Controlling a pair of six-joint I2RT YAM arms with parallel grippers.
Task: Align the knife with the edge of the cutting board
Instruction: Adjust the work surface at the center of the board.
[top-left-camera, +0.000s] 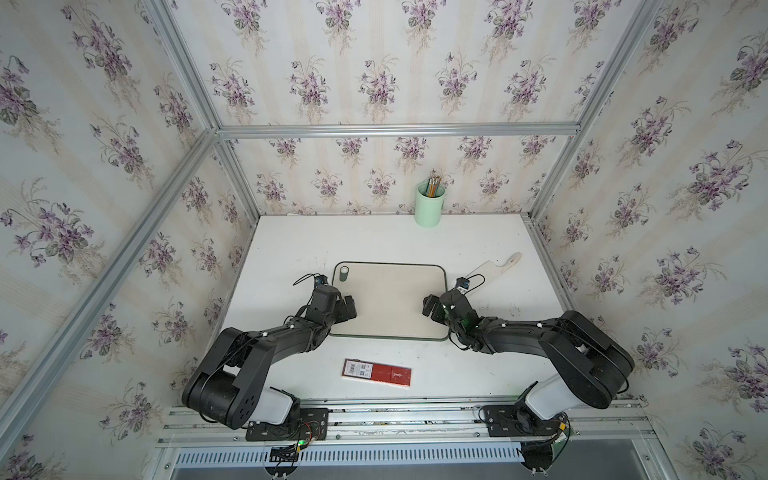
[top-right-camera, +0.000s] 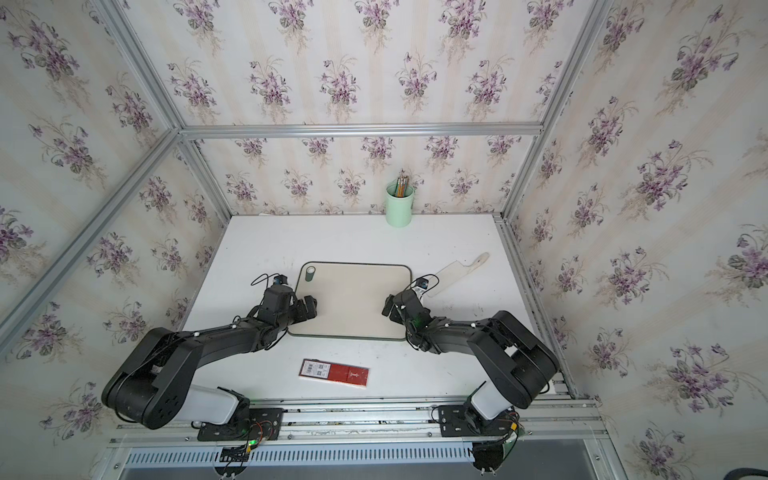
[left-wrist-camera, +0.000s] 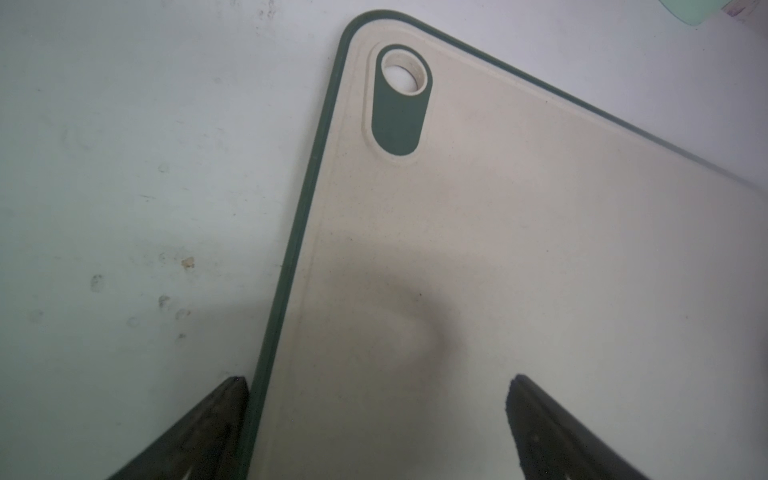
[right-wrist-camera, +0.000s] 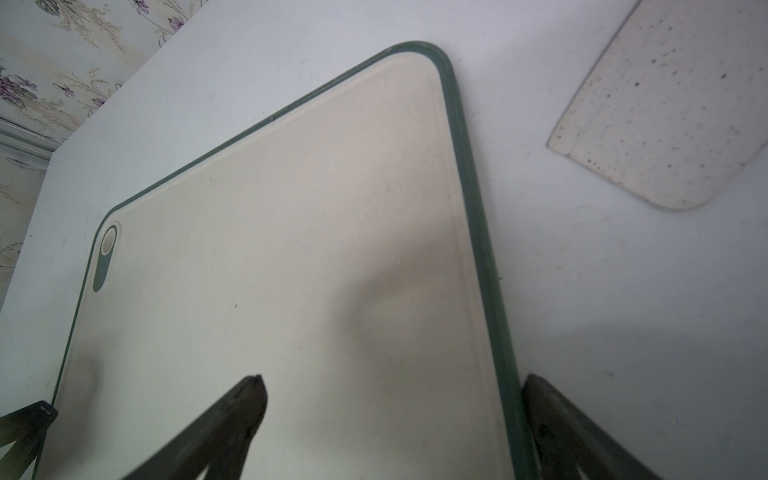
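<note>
The beige cutting board with a dark green rim lies flat mid-table, its oval hole at the far left corner. The white knife lies on the table off the board's far right corner, slanting away from the right edge, handle pointing far right. My left gripper is open and straddles the board's left edge: one finger over the table, one over the board. My right gripper is open too, straddling the right edge. The knife's blade shows beyond it. Neither gripper holds anything.
A flat red box lies near the table's front edge between the arm bases. A pale green cup of pencils stands at the back wall. Papered walls with aluminium rails close in the table on three sides.
</note>
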